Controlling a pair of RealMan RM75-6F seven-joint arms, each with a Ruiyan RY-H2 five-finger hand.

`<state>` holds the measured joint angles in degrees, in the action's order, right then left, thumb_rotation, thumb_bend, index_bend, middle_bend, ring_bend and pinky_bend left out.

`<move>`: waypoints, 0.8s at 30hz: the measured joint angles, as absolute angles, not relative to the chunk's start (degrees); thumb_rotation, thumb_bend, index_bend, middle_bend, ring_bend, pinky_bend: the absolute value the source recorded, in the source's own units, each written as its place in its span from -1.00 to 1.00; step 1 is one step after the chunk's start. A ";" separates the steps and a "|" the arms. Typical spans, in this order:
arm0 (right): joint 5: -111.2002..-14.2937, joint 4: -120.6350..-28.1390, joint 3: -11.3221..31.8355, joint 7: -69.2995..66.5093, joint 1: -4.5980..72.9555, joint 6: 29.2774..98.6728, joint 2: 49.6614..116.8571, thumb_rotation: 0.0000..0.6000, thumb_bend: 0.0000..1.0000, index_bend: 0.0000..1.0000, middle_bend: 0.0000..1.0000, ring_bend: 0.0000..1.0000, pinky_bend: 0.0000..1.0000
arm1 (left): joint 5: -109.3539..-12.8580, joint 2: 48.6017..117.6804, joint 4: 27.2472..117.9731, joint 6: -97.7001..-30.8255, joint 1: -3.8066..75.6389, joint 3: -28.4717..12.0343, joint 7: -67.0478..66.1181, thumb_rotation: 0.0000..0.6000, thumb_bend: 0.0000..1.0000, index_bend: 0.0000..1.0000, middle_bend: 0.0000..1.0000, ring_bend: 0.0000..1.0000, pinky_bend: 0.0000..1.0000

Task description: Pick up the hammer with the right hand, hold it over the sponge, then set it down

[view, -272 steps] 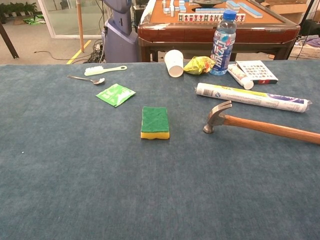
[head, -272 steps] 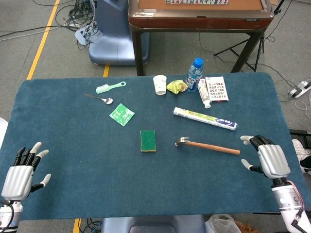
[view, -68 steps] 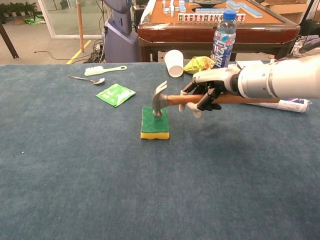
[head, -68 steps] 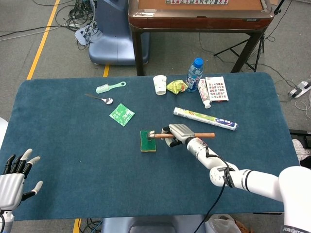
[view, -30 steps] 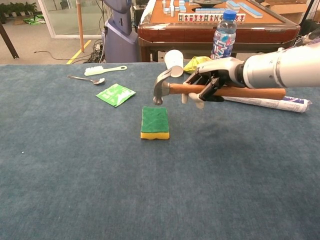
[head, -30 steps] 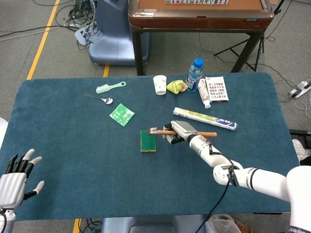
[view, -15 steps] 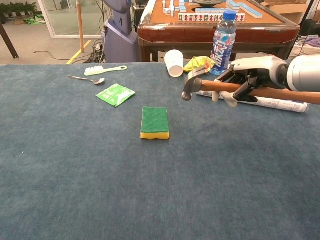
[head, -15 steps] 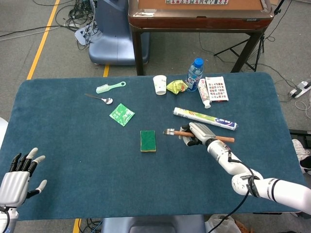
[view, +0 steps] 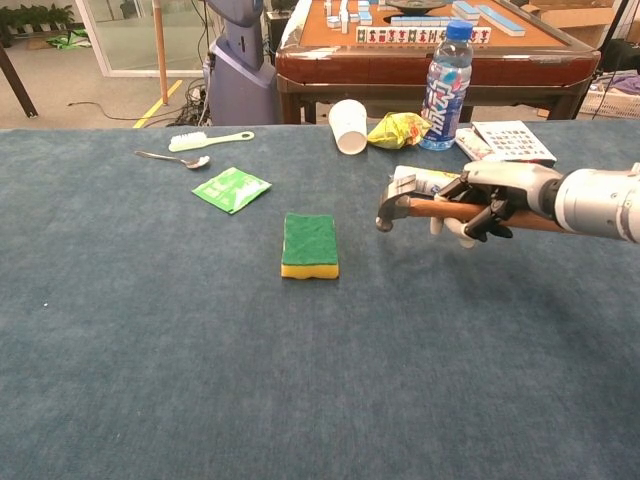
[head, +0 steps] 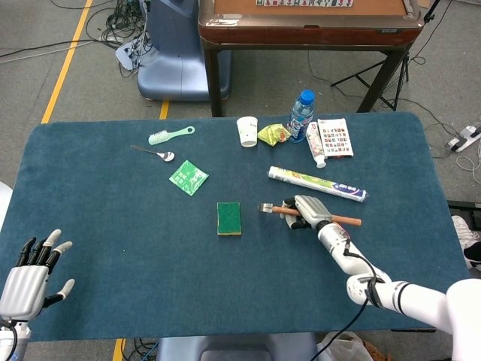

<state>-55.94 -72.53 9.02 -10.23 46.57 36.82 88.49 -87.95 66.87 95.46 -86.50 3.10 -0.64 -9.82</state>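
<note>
The right hand (view: 487,208) is clamped around the wooden handle of the single hammer (view: 400,209), right of centre in the chest view, its steel head sticking out to the left of the fingers, above the cloth. The one sponge (view: 310,244) lies flat at centre frame, well apart to the left of the hammer head. The left hand (head: 30,274) sits at the lower left of the head view, fingers spread, holding nothing.

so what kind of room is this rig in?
Probably a lab or workshop, not a home: cables loose on the floor, yellow floor tape, a mahjong table behind the blue bench.
</note>
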 measured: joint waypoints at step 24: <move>-66.81 -78.36 12.00 -15.56 38.55 49.82 82.85 1.00 -0.03 -1.00 -0.70 -0.85 -0.52 | -87.71 67.07 95.11 -86.13 4.12 -1.52 -9.31 1.00 -0.56 -0.57 -0.85 -0.81 -1.00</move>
